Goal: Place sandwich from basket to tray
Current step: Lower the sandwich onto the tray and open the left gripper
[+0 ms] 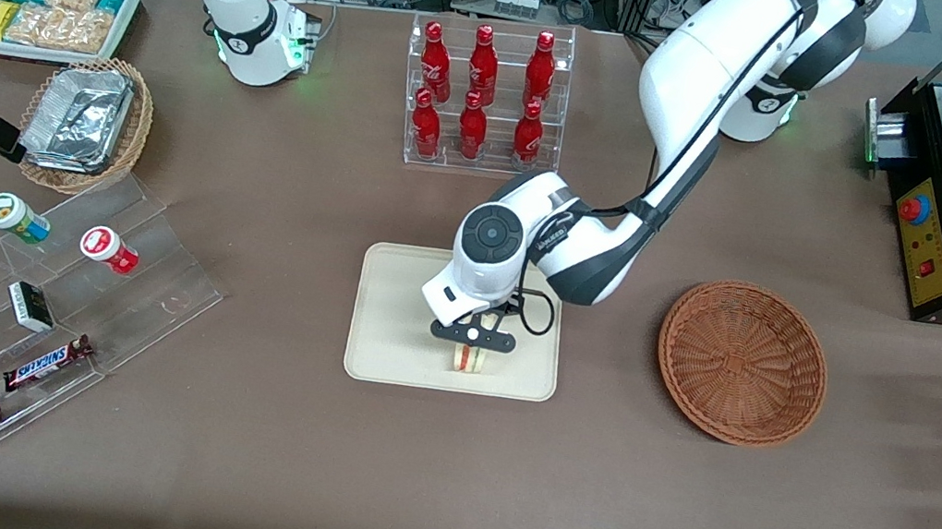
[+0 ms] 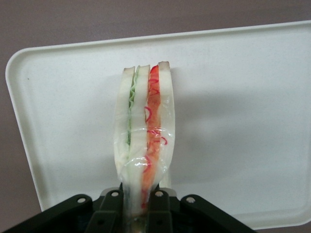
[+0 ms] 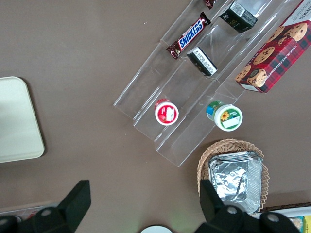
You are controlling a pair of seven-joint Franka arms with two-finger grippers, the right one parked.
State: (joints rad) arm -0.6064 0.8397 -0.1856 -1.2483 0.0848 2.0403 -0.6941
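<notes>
The left arm's gripper point(image 1: 473, 339) hangs over the cream tray point(image 1: 392, 290), which lies near the middle of the counter, a little toward its front edge, and its fingers are clamped on the narrow end of the clear-wrapped sandwich point(image 1: 469, 359). In the wrist view the sandwich point(image 2: 145, 131) stands edge-on between the fingers point(image 2: 159, 200), its bread slices and red and green filling running straight away from the gripper point(image 2: 138, 206) over the tray point(image 2: 243, 97). Whether its lower edge is already touching the tray cannot be told from either view. The reddish-brown wicker basket point(image 1: 742, 361) sits empty, well apart toward the working arm's end of the counter, so the carry looks done and the step in hand is the set-down. To do it well, I would lower until the wedge clearly bears on the tray floor before parting the fingers, since a drop from above could tip it or let it bounce. The sandwich sits toward the tray's front rim, though with bare tray showing around it, so nudging it toward the tray's centre first would leave more margin. Releasing slowly should keep the soft wrap from sticking to a finger. Lifting straight up should then avoid dragging the wedge over.
</notes>
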